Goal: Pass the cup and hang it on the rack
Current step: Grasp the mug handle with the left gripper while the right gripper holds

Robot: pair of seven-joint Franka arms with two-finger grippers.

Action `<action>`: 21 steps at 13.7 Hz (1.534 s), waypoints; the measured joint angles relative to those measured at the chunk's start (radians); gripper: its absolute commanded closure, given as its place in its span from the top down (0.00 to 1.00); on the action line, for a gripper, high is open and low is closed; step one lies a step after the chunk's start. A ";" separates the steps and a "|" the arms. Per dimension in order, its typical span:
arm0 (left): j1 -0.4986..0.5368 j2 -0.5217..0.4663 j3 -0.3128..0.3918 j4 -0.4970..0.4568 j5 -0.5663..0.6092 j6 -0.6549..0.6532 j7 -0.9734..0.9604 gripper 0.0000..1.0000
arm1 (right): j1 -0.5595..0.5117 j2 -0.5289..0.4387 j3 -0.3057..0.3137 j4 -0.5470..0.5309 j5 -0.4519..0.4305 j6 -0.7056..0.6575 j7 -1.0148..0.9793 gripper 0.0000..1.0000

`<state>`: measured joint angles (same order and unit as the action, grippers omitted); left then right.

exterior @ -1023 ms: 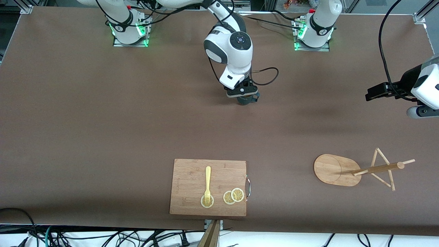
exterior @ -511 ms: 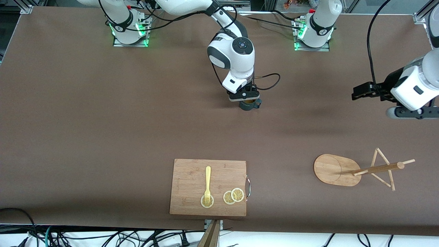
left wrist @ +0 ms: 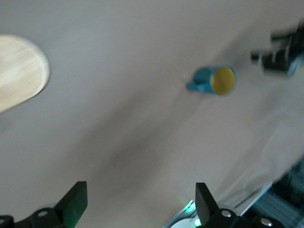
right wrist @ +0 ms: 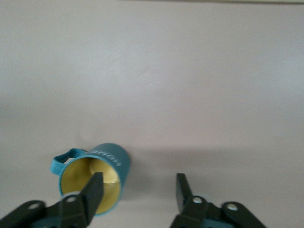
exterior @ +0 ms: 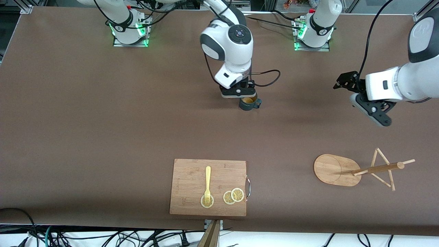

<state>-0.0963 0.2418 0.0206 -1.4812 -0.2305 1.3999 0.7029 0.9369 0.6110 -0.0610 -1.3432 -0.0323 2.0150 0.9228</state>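
The teal cup (exterior: 249, 103) with a yellow inside stands upright on the brown table, handle toward the left arm's end. My right gripper (exterior: 241, 95) hovers just above it, open and empty. In the right wrist view the cup (right wrist: 95, 175) lies under one finger, and the right gripper (right wrist: 137, 191) is open around nothing. My left gripper (exterior: 339, 84) is open in the air, over bare table between the cup and the table's end. The left wrist view shows the left gripper (left wrist: 140, 204), the cup (left wrist: 216, 80) and the rack's base (left wrist: 19, 71). The wooden rack (exterior: 375, 168) stands nearer the front camera.
A wooden cutting board (exterior: 192, 175) with a yellow fork (exterior: 207, 183) and lemon slices (exterior: 233, 196) lies near the table's front edge, nearer the front camera than the cup. The rack's oval base (exterior: 331, 169) lies toward the left arm's end.
My right gripper set the cup down, opened and rose off it toward the bases. My left arm swung in from the table's end toward the cup.
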 measured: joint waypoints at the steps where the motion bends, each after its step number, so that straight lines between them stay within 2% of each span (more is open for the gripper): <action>1: -0.003 0.002 0.000 -0.027 -0.020 0.002 0.107 1.00 | -0.032 -0.044 -0.008 0.000 0.001 -0.061 0.000 1.00; 3: -0.011 0.009 -0.001 -0.104 -0.068 0.058 0.333 1.00 | -0.090 -0.119 -0.053 -0.002 0.003 -0.150 -0.004 1.00; 5: -0.014 0.026 0.000 -0.221 -0.179 0.194 0.574 1.00 | -0.119 -0.184 -0.139 -0.003 0.015 -0.230 -0.048 1.00; 7: -0.015 0.053 -0.001 -0.332 -0.275 0.333 0.802 1.00 | -0.131 -0.250 -0.238 -0.014 0.078 -0.309 -0.195 1.00; 9: -0.026 0.079 -0.002 -0.406 -0.366 0.427 0.994 1.00 | -0.139 -0.327 -0.331 -0.066 0.137 -0.338 -0.313 1.00; 12: -0.044 0.124 -0.004 -0.499 -0.591 0.520 1.290 1.00 | -0.144 -0.483 -0.419 -0.192 0.145 -0.362 -0.426 1.00; 14: -0.046 0.172 -0.004 -0.541 -0.736 0.535 1.467 1.00 | -0.145 -0.608 -0.456 -0.270 0.130 -0.401 -0.484 1.00; 17: -0.046 0.239 -0.007 -0.558 -0.845 0.539 1.608 1.00 | -0.143 -0.788 -0.463 -0.376 0.018 -0.446 -0.497 1.00; 19: -0.047 0.276 -0.012 -0.568 -0.934 0.539 1.695 1.00 | -0.143 -0.852 -0.465 -0.431 -0.030 -0.445 -0.498 1.00; 21: -0.052 0.323 -0.016 -0.581 -1.016 0.539 1.784 1.00 | -0.143 -0.867 -0.470 -0.449 -0.055 -0.434 -0.507 1.00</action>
<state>-0.1485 0.5648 0.0046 -2.0624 -1.2461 1.9393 2.4872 0.7938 -0.2563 -0.5310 -1.7920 -0.0872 1.5809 0.4161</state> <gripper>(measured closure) 0.000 0.000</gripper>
